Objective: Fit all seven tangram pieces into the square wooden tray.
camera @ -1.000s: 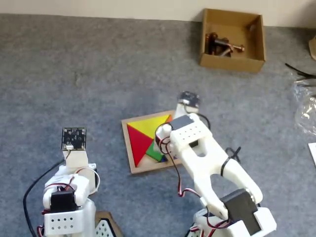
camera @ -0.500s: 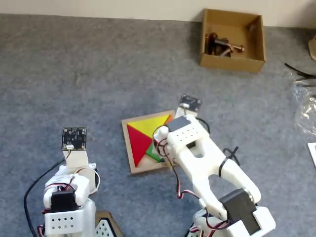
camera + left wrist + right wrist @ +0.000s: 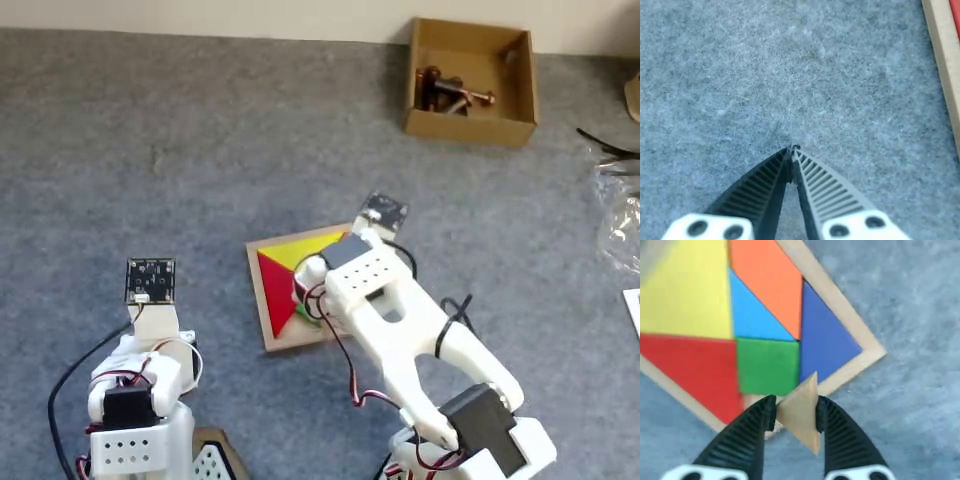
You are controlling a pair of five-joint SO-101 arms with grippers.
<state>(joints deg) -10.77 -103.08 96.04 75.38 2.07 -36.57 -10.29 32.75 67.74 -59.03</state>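
Right wrist view: right gripper [image 3: 795, 401] pinches tan triangle [image 3: 798, 416] | piece hangs over tray [image 3: 872, 354] edge, touching-close to green square [image 3: 767, 366]; open slot judged just beneath | left gripper [image 3: 791, 150] closed, empty, farther off

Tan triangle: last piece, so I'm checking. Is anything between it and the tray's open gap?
Nothing visible: the right gripper holds the tan triangle just over the tray's bare gap beside the green square.

Smooth wooden tray [image 3: 867, 357], bare wooden triangle [image 3: 800, 412], matt painted pieces [image 3: 685, 295], fuzzy felt tabletop [image 3: 790, 75].
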